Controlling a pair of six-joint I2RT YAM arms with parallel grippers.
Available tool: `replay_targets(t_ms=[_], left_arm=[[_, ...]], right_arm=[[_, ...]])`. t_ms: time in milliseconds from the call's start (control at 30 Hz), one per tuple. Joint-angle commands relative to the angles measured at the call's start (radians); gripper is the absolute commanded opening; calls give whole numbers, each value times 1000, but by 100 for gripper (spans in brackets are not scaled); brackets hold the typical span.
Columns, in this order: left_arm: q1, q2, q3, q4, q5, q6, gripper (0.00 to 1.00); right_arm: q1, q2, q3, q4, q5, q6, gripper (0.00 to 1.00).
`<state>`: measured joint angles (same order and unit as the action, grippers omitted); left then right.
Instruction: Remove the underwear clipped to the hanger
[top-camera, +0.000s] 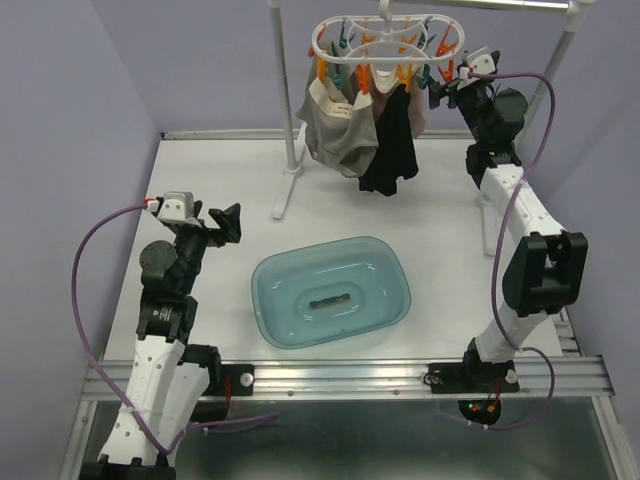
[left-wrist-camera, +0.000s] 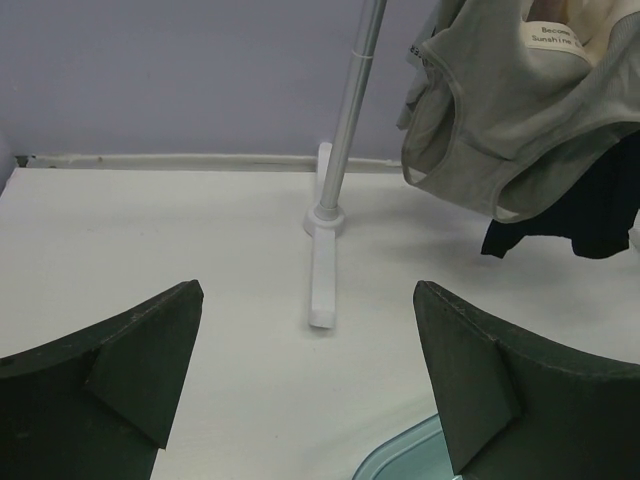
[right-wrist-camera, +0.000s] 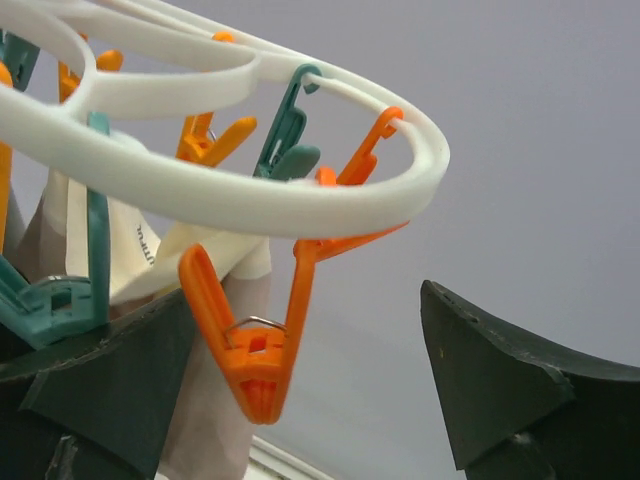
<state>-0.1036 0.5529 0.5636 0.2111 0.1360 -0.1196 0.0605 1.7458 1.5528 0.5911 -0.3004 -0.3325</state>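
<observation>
The white oval hanger hangs from the rack's top bar, with orange and teal clothespins. Clipped under it are grey-beige underwear, black underwear and a pale piece. My right gripper is raised at the hanger's right end and open. In the right wrist view the gripper has an empty orange clothespin between its jaws, under the ring, with pale cloth behind. My left gripper is open and empty, well above the table. The left wrist view shows the grey underwear far ahead.
A translucent teal basin sits mid-table between the arms; its rim shows in the left wrist view. The rack's left pole and foot stand behind it. The right pole rises beside my right arm. Purple walls enclose the table.
</observation>
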Motion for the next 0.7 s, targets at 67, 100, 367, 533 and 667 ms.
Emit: replay_targets(t_ms=[67,100,367,533,667], left_arm=[[2,-11,10,76,76,11,99],[2,-11,12,79,80,9,99],[2,10,19,83,105,-5,99],[1,73,45,85,129,-38,99],[1,133,93,83,217,-103,99]], right_arm=[[-8,-127,-108,-28,50,-34,100],[-11,-149,-117,-46,52,-30,100],[-51,-310,-259,-312,-49,-36,100],[-56,-425,-393,-494,-160,-51,100],[-56,-518,-480,-687,-227,-88,100]])
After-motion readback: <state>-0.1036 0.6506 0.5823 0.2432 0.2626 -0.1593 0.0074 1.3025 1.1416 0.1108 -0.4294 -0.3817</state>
